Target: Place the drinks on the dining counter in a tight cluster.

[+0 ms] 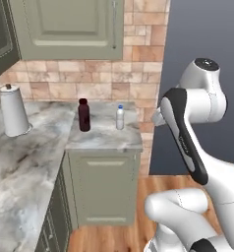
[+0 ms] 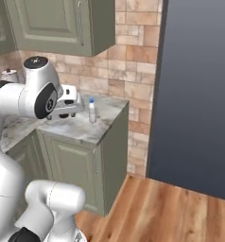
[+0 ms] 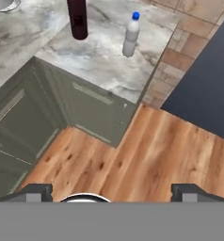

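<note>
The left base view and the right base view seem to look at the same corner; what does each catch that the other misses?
Left base view alone: a paper towel roll in full and a dark maroon bottle, upright on the marble counter. Right base view alone: the wide dark panel's full front and the cabinet's side wall. Both: the small whitish bottle, blue-capped, standing on that counter, the brick wall, the green cabinets and wooden floor.
</note>
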You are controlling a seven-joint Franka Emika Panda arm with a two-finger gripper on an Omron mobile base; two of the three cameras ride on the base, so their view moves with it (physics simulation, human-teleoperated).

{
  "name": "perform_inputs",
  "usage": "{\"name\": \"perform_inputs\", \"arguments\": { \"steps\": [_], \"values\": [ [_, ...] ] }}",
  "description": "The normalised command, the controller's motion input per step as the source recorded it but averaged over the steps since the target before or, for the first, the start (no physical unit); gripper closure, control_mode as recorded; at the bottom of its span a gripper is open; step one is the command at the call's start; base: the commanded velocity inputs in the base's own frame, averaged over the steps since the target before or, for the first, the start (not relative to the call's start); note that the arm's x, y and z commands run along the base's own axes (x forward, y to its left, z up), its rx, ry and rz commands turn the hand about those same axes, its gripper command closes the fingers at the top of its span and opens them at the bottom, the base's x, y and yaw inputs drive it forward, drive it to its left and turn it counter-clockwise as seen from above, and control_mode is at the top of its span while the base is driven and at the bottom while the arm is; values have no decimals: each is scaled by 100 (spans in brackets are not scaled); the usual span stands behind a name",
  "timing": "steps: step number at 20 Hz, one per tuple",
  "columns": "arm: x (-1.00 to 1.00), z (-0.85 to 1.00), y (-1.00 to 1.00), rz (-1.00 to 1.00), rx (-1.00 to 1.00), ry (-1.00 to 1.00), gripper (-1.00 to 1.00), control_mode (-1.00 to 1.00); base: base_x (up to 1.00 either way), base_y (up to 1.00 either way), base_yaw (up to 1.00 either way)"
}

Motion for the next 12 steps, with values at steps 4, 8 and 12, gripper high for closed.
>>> {"name": "perform_inputs", "arguments": {
  "steps": [4, 8, 12],
  "values": [
    [0, 0, 0, 0, 0, 0, -100, 100, 89, 37, -22],
    [0, 0, 0, 0, 0, 0, -100, 100, 78, 21, -6],
    [0, 0, 0, 0, 0, 0, -100, 100, 74, 15, -5]
  ]
}}
